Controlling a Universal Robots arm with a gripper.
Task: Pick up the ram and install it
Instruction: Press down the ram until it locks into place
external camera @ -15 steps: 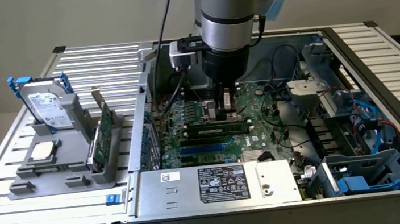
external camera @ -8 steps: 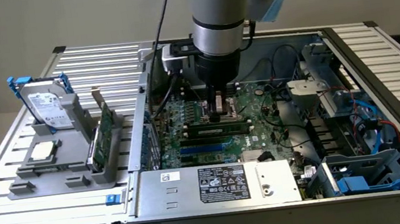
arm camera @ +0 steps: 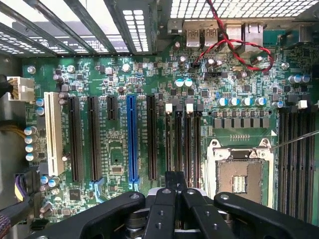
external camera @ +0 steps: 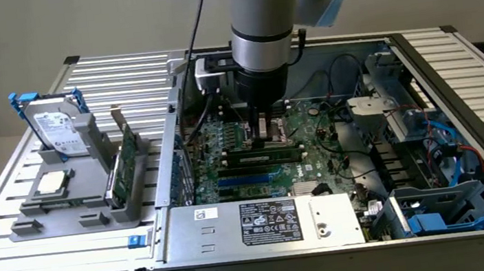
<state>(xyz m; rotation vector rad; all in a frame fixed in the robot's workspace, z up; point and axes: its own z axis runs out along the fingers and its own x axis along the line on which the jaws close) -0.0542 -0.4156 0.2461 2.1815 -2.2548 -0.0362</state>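
Observation:
The ram (external camera: 267, 149), a long thin green stick with dark chips, stands on edge in a slot of the motherboard (external camera: 324, 160) inside the open computer case. My gripper (external camera: 267, 139) reaches straight down into the case with its tips at the ram's top edge. In the wrist view the gripper (arm camera: 175, 181) has its fingers (arm camera: 167, 199) pressed together over a group of long dark slots (arm camera: 183, 139) beside the processor socket (arm camera: 239, 174). I cannot tell whether the ram is pinched between the tips or only touched from above.
The grey power supply (external camera: 262, 219) fills the case's near side and blue cables (external camera: 437, 143) lie at the exterior view's right. Outside the case, a grey holder (external camera: 67, 219) carries a hard drive (external camera: 61, 130) and a green expansion card (external camera: 125, 160). A red-black wire (arm camera: 234, 50) loops over the board.

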